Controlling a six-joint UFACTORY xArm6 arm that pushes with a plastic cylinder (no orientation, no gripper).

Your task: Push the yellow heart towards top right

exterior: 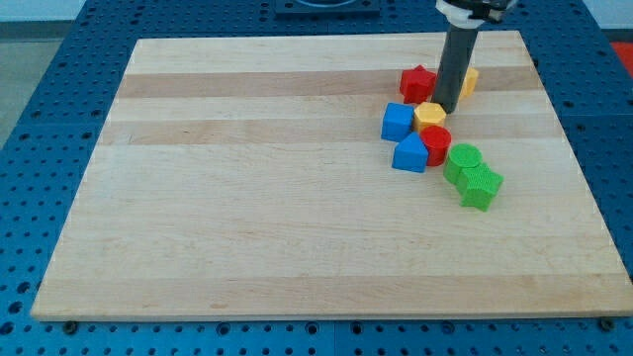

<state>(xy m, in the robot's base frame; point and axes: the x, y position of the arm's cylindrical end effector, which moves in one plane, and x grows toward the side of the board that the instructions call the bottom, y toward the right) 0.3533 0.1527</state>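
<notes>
My tip (445,108) rests on the board at the right of the top half. A yellow block (469,81) shows just right of the rod, mostly hidden behind it; its shape cannot be made out. A second yellow block (429,116), roughly hexagonal, lies just below-left of the tip and seems to touch it. A red star (417,82) sits left of the rod.
Below the tip is a tight cluster: a blue cube (398,121), a red cylinder (436,144), a blue block (410,153), a green cylinder (462,160) and a green star-like block (481,186). The wooden board (247,198) sits on a blue perforated table.
</notes>
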